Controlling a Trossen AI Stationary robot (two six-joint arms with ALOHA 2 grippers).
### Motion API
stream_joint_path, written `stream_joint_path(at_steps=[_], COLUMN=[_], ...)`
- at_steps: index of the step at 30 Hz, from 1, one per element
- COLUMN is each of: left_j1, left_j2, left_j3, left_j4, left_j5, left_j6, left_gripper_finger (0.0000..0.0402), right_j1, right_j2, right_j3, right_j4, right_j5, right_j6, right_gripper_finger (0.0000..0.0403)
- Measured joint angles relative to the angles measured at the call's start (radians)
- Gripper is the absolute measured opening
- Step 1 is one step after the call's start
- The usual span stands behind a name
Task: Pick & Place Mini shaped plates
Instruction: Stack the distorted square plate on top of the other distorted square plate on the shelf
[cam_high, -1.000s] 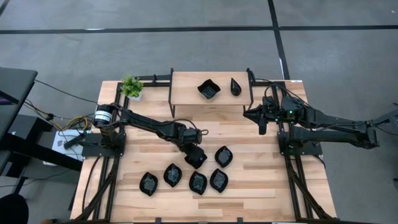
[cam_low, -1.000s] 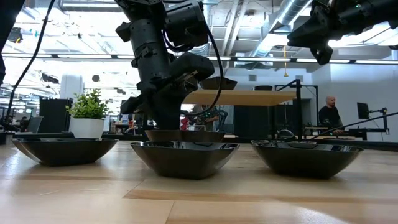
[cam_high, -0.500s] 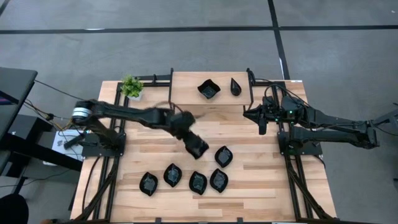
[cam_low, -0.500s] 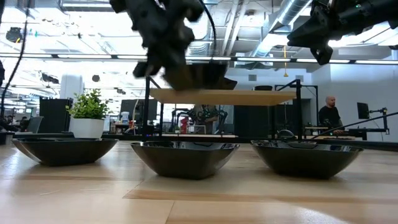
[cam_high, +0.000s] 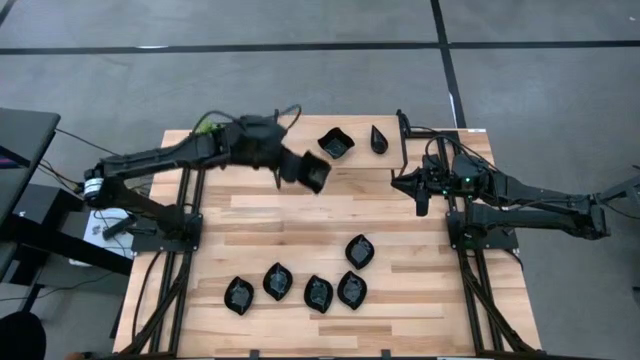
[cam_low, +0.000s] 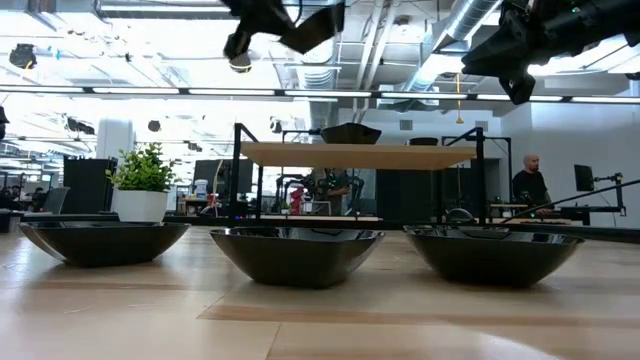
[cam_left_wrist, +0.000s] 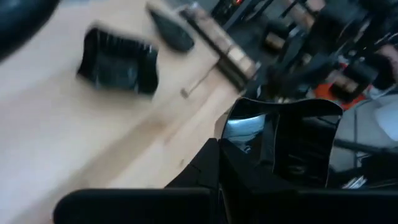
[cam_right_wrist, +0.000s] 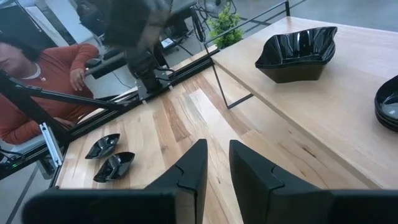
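My left gripper (cam_high: 293, 166) is high over the near edge of the raised shelf (cam_high: 300, 150), shut on a wavy-edged square black dish (cam_high: 314, 173); the low view shows that dish (cam_low: 313, 27) well above the shelf. On the shelf rest another square dish (cam_high: 336, 143) and a teardrop dish (cam_high: 379, 139). Several leaf-shaped dishes (cam_high: 318, 293) sit on their bases on the table near its near edge. My right gripper (cam_high: 420, 192) hovers by the shelf's right end, open by a narrow gap (cam_right_wrist: 217, 163). My left gripper holds the square dish by its rim (cam_left_wrist: 249, 134), at the side nearest the wrist; its fingers (cam_left_wrist: 239, 177) hide the exact place of contact. The dish sticks out beyond the fingertips toward the table's right, lifted clear and tilted.
A small green plant (cam_high: 211, 139) stands at the far left corner beside the shelf. The shelf's black frame posts (cam_high: 403, 150) stand at its ends. Bare wood lies between the shelf and the row of dishes. A person in a red sleeve (cam_right_wrist: 37, 81) sits beyond the table.
My left gripper rose from the table beside the leaf-shaped dishes and swung toward the far edge, up to the shelf's near side. The square dish went with it, lifted clear of the table and now above shelf height.
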Motion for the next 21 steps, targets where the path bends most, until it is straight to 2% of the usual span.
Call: stream_joint_path(at_steps=[5,14,21], left_j1=[0.067,0.18,0.239], left_j2=[0.099,0.33,0.481], left_j3=[0.168,0.503,0.676], left_j4=[-0.018,-0.185,-0.285], left_j5=[0.03,0.058,0.081], left_j6=[0.11,0.255,0.348], left_gripper_finger=[0.0002,0.0002,0.0002], right_j1=[0.0,0.0,0.0], right_j2=[0.0,0.0,0.0], right_j3=[0.0,0.0,0.0], right_j4=[0.0,0.0,0.0], right_j5=[0.0,0.0,0.0], right_j6=[0.0,0.0,0.0], right_gripper_finger=[0.0063,0.0063,0.0063])
